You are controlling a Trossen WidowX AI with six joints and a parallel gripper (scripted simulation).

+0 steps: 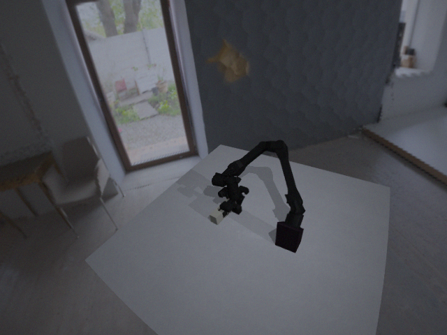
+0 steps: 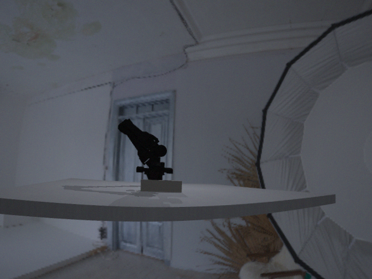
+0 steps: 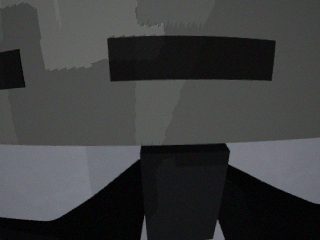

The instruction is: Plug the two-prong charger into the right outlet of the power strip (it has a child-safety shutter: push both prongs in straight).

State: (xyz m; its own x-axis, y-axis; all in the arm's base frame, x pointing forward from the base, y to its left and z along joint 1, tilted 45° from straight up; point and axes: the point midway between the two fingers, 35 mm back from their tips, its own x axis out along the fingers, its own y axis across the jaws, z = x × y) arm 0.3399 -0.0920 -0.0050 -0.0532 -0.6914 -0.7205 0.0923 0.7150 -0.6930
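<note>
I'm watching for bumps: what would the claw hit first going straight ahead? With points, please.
Likely the power strip (image 1: 216, 217) (image 2: 161, 186) (image 3: 75, 117), already right at the tip of the held charger (image 3: 182, 195); any remaining gap is unclear.

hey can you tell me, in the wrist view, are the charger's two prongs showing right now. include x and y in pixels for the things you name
No, the charger (image 3: 182, 195) ends right at the power strip's (image 3: 75, 112) near edge, with neither prong in sight.
</note>
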